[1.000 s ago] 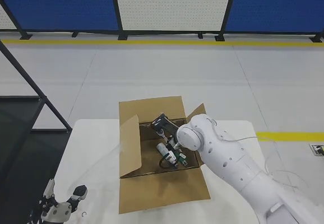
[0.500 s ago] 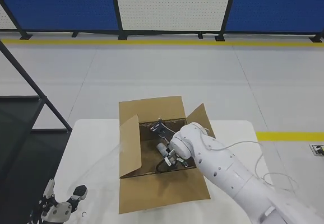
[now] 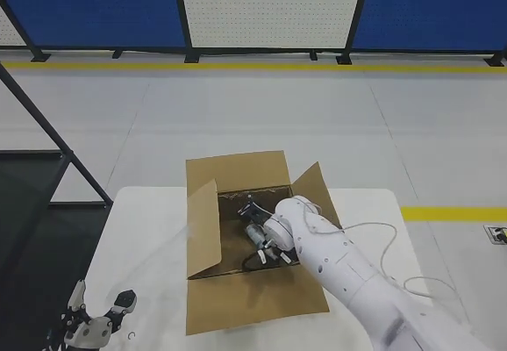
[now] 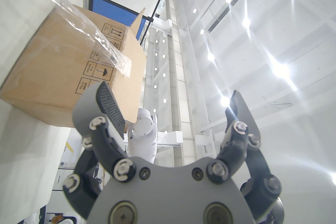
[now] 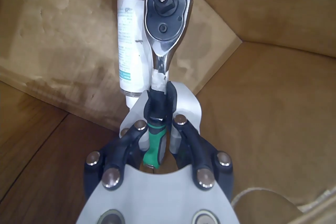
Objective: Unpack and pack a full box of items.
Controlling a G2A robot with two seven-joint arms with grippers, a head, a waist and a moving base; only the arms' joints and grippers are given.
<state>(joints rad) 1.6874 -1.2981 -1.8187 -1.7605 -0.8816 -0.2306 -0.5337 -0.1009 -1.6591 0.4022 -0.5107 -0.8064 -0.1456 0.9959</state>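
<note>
Right gripper (image 5: 158, 104) fingers clamp the ratchet wrench (image 5: 168, 12) inside the cardboard box (image 3: 203, 232); left gripper (image 4: 170, 96) fingers are spread, holding nothing

Cardboard box (image 4: 47, 72) side carries up-arrow and umbrella handling symbols; bottle (image 5: 128, 46) label print seems illegible.

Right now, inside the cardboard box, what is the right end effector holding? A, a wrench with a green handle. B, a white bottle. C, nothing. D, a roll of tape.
A: the right wrist view shows the right end effector shut on the wrench by its green handle, while the white bottle lies beside it in the box, not gripped.
</note>
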